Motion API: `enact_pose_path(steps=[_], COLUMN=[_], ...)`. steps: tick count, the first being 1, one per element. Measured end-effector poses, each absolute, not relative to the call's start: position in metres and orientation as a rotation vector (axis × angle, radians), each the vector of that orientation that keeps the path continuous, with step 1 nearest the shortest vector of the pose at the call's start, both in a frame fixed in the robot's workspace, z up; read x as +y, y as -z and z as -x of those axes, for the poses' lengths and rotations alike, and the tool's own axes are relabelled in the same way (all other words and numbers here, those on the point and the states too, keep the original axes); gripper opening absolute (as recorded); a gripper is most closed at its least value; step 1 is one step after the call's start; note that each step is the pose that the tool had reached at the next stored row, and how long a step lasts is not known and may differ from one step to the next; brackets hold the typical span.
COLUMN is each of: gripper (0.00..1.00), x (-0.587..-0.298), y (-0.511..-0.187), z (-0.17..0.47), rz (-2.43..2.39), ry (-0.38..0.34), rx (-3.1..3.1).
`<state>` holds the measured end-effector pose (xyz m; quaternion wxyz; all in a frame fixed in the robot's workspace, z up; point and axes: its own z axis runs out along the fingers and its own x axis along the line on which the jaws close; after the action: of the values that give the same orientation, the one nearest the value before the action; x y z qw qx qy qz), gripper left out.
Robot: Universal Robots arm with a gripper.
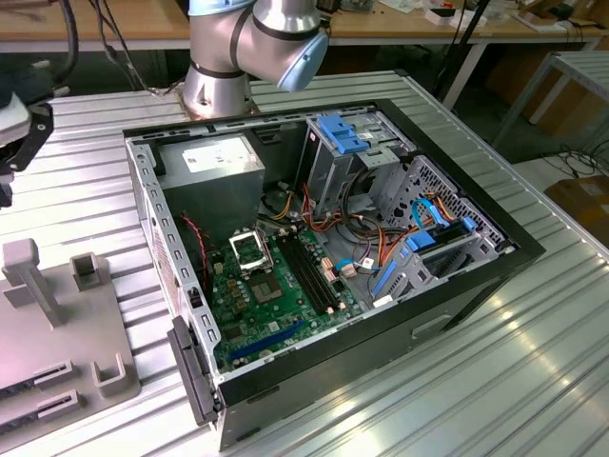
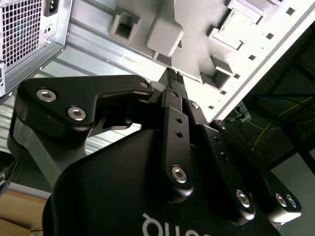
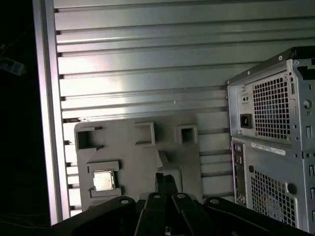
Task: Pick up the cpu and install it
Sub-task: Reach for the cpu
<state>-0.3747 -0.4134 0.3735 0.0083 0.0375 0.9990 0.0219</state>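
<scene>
The cpu (image 3: 103,180), a small pale square chip, lies flat in a square recess of the grey fixture plate (image 3: 138,162) on the ribbed metal table. My gripper (image 3: 166,179) hovers over that plate, off to one side of the cpu and not touching it. Its two thin black fingers (image 2: 173,81) are pressed together with nothing between them. In the exterior view the open computer case (image 1: 324,257) lies on its side. The silver-framed black socket (image 1: 249,249) sits on the green board (image 1: 276,300) inside.
The case's rear panel (image 3: 270,137), with its vent grilles, stands close beside the fixture plate. Upright grey posts (image 1: 29,281) rise from the fixture (image 1: 86,352) at the exterior view's left. Cables and drive bays (image 1: 400,219) fill the case's far half. The arm's base (image 1: 224,76) stands behind the case.
</scene>
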Motion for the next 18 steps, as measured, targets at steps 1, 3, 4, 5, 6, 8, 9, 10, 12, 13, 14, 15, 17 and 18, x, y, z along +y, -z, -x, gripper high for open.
enact_pose_path(steps=[1, 3, 4, 5, 6, 8, 9, 10, 12, 13, 14, 15, 17, 18], gripper=[0.11, 0.11, 0.11, 0.11, 0.11, 0.11, 0.11, 0.11, 0.11, 0.11, 0.11, 0.11, 0.11, 0.11], x=[-0.413, -0.414, -0.414, -0.414, -0.414, -0.414, -0.414, -0.414, -0.414, -0.414, -0.414, -0.414, -0.414, -0.414], y=[-0.374, -0.373, -0.373, -0.373, -0.373, -0.373, -0.373, -0.373, -0.373, -0.373, -0.373, -0.373, -0.373, -0.373], z=[0.376, 0.387, 0.389, 0.39, 0.391, 0.391, 0.391, 0.391, 0.392, 0.392, 0.392, 0.392, 0.392, 0.392], rz=[-0.117, -0.117, -0.117, -0.117, -0.117, -0.117, -0.117, -0.117, -0.117, -0.117, -0.117, -0.117, -0.117, -0.117], ry=[-0.069, -0.07, -0.07, -0.07, -0.07, -0.07, -0.07, -0.07, -0.07, -0.07, -0.07, -0.07, -0.07, -0.07], rx=[3.122, 3.122, 3.122, 3.122, 3.122, 3.122, 3.122, 3.122, 3.122, 3.122, 3.122, 3.122, 3.122, 3.122])
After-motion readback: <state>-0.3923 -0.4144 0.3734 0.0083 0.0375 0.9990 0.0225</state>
